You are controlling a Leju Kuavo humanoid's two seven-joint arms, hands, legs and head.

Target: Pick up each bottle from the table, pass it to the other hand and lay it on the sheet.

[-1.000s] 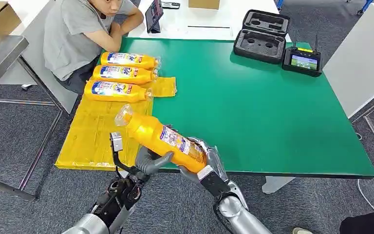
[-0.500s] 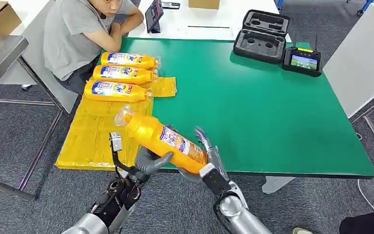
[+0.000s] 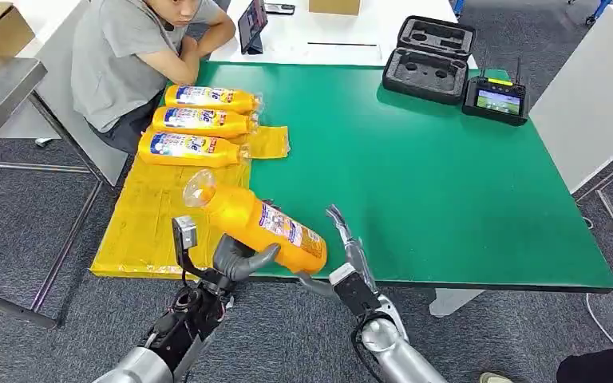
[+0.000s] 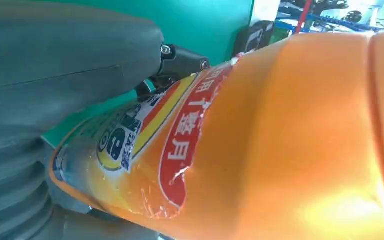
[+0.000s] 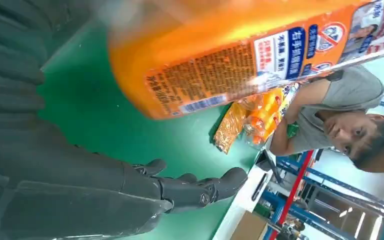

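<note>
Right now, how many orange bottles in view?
4. Three lie side by side on the yellow sheet: far, middle, near. The fourth is in the left hand. None seems hidden.

Four orange bottles, one (image 3: 255,226) in the left hand (image 3: 235,262), three (image 3: 194,124) lying beyond it on one yellow sheet (image 3: 152,219), one open black case (image 3: 429,58), one remote controller (image 3: 494,98), one seated person (image 3: 128,56).

three bottles (image 3: 199,124) on sheet (image 3: 160,215) | sheet left on table (image 3: 447,191)
</note>
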